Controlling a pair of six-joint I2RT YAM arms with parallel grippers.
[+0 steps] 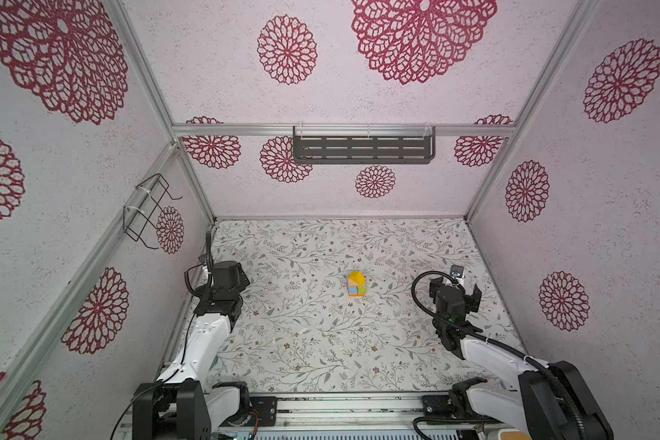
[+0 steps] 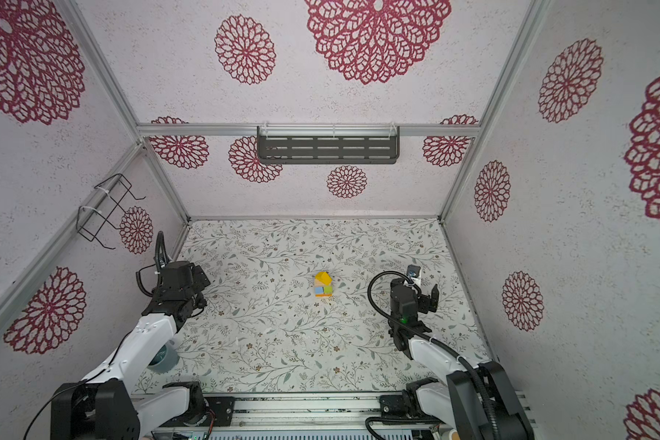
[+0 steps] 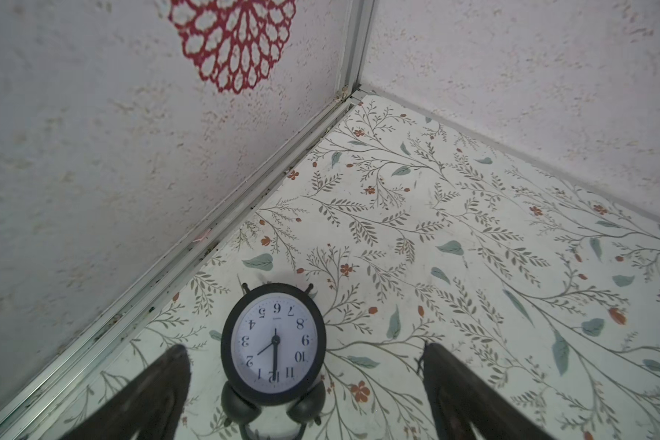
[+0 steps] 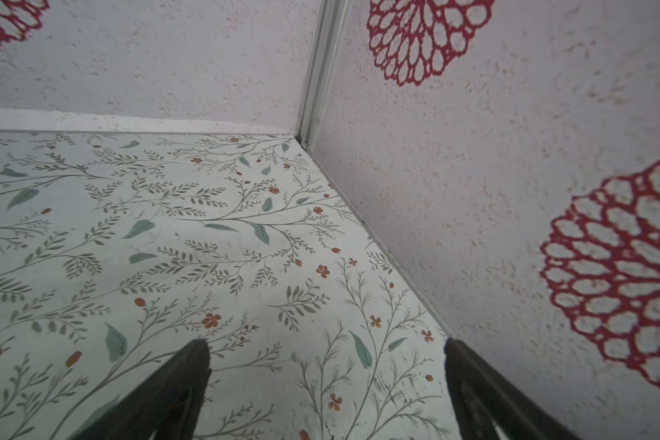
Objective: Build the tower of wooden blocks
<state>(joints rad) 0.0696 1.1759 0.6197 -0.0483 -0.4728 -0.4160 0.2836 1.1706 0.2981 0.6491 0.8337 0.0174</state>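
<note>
The tower [image 1: 357,284] [image 2: 323,285] stands near the middle of the floral table in both top views. Its wood blocks run from an orange one at the base, through a light blue and lime green pair and a tan block, to a yellow piece on top. My left gripper [image 1: 240,280] [image 3: 304,347] hovers open by the left wall, well left of the tower. My right gripper [image 1: 456,290] [image 4: 326,343] hangs open near the right wall, with only bare table between its fingers. Neither wrist view shows the tower.
A black twin-bell alarm clock [image 3: 273,343] sits on the table below the left gripper, untouched. A grey round object [image 2: 162,358] lies under the left arm. A dark shelf [image 1: 362,148] hangs on the back wall and a wire basket [image 1: 149,213] on the left wall.
</note>
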